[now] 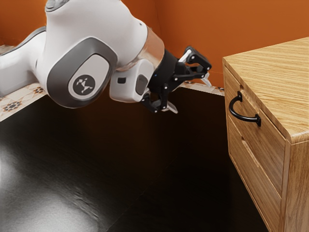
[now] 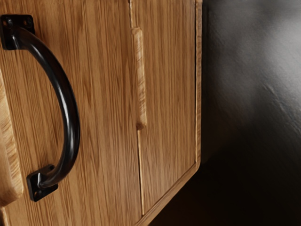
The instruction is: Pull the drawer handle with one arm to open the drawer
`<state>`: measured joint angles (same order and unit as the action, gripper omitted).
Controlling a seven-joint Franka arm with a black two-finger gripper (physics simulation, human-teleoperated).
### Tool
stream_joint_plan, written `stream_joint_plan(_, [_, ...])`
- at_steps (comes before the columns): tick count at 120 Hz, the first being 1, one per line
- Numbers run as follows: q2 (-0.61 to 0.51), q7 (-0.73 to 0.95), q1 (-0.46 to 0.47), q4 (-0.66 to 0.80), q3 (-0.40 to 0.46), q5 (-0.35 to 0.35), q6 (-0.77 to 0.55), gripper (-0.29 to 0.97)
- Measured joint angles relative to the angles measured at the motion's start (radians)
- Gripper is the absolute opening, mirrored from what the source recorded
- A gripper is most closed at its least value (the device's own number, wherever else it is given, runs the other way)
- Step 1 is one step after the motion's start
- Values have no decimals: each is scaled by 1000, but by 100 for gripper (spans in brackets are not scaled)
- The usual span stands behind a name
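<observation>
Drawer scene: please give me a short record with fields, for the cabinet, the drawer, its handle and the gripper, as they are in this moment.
cabinet: wooden, standing on a dark glossy table
drawer: top front, looks shut, flush with the panel below
handle: black curved bar, fixed at both ends, nothing touching it
gripper: black, two fingers, open, holding nothing
gripper to handle: apart, the gripper toward the exterior view's left of it
task state: pull not yet begun
</observation>
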<state>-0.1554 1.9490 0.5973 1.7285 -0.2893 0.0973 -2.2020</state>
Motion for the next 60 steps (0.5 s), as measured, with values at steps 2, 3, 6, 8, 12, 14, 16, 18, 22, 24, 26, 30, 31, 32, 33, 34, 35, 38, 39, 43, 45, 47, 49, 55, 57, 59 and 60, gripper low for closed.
stream_joint_plan(2, [1,3,4,3,0,0,-3,68])
stream_joint_plan(3, [1,4,5,4,0,0,-5,68])
stream_joint_plan(6, [1,8,11,8,0,0,-9,68])
stream_joint_plan(8, [2,11,13,9,0,0,-12,68])
stream_joint_plan(12, [2,16,16,13,0,0,-17,68])
stream_joint_plan(14, [2,19,17,15,-1,0,-19,68])
stream_joint_plan(16, [1,21,18,19,-1,1,-22,68])
stream_joint_plan(18, [0,23,18,23,-1,0,-25,68])
stream_joint_plan(22, [-2,28,19,35,-1,0,-33,68])
stream_joint_plan(24, [-3,30,20,39,-1,0,-37,68])
stream_joint_plan(26, [-4,32,21,44,-1,0,-41,68])
stream_joint_plan(30, [-4,36,27,50,-2,0,-50,68])
stream_joint_plan(31, [-4,37,29,51,-2,0,-53,68])
stream_joint_plan(32, [-5,38,31,52,-2,0,-55,68])
stream_joint_plan(33, [-5,39,34,53,-2,0,-57,68])
stream_joint_plan(34, [-5,40,36,54,-3,0,-59,68])
stream_joint_plan(35, [-5,41,39,54,-3,0,-61,68])
stream_joint_plan(38, [-5,44,46,58,-3,0,-67,68])
stream_joint_plan(39, [-5,44,48,59,-3,0,-69,68])
stream_joint_plan(43, [-4,48,53,62,-3,0,-78,68])
stream_joint_plan(45, [-3,49,55,63,-4,0,-82,68])
stream_joint_plan(47, [-2,51,56,65,-4,0,-86,68])
stream_joint_plan(49, [-2,52,56,68,-5,0,-90,68])
stream_joint_plan(55, [1,57,55,81,-7,-1,-104,68])
stream_joint_plan(57, [3,58,54,84,-7,-1,-108,68])
stream_joint_plan(59, [5,59,53,86,-8,-1,-112,68])
stream_joint_plan(60, [6,60,53,86,-8,-1,-114,68])
